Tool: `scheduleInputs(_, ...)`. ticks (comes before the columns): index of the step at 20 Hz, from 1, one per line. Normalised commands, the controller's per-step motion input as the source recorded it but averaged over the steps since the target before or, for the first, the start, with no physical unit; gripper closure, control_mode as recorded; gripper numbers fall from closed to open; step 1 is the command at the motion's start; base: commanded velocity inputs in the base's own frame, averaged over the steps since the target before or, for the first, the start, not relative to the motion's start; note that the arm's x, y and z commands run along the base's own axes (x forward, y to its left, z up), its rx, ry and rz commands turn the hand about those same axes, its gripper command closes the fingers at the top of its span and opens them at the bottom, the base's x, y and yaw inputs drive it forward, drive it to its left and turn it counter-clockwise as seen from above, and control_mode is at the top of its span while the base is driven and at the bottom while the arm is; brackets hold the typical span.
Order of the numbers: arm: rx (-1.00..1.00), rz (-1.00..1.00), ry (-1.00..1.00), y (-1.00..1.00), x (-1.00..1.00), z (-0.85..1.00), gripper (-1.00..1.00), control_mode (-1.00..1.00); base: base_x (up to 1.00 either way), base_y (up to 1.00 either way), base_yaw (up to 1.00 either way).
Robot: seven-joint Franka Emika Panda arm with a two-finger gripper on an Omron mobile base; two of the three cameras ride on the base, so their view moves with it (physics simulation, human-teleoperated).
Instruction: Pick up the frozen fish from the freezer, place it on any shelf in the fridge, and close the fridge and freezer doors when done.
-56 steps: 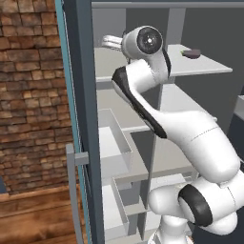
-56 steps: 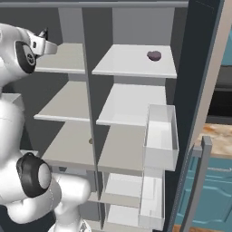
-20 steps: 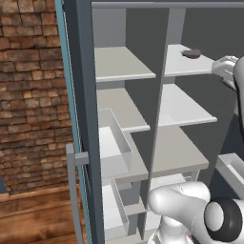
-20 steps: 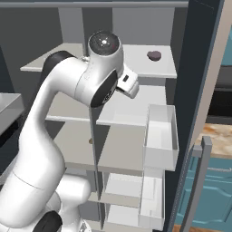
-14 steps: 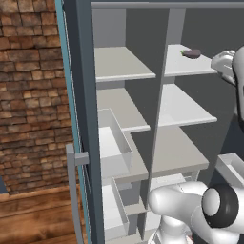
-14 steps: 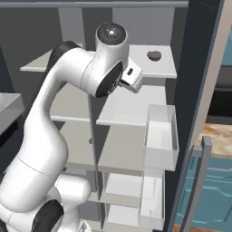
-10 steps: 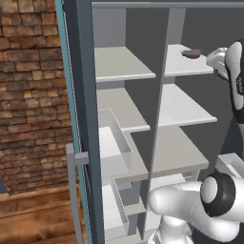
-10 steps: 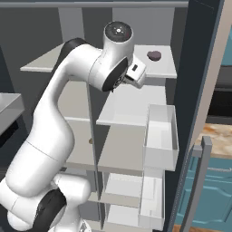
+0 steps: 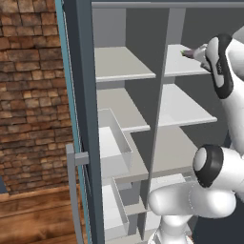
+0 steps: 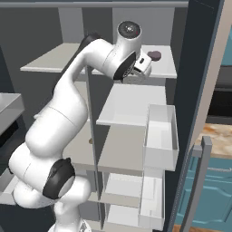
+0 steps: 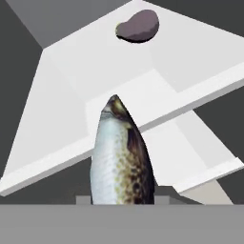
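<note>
Frozen fish (image 11: 121,157) seen clamped between fingers, nose aimed at top fridge shelf (image 11: 71,86) carrying dark maroon lump (image 11: 138,25); fish held in air just short of shelf edge. Risk judged: fish nose could be knocked against shelf lip (image 10: 136,74) if approach is kept too low, or lump (image 10: 154,55) could be nudged on release. Compared with 2.8 s ago, arm is seen swung from left compartment across to right one.
</note>
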Motion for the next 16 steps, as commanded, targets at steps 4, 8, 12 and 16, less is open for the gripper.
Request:
scheduleInputs(4,0.00,0.00,0.00,-0.23,0.83,-0.22,1.00,-1.00,0.00,0.00,0.00)
scheduleInputs(8,0.00,0.00,0.00,-0.17,0.96,-0.12,1.00,-1.00,0.00,0.00,0.00)
scheduleInputs(12,0.00,0.00,0.00,-0.09,1.00,-0.01,1.00,-1.00,0.00,0.00,0.00)
scheduleInputs(16,0.00,0.00,0.00,-0.12,1.00,0.00,-1.00,-1.00,0.00,0.00,0.00)
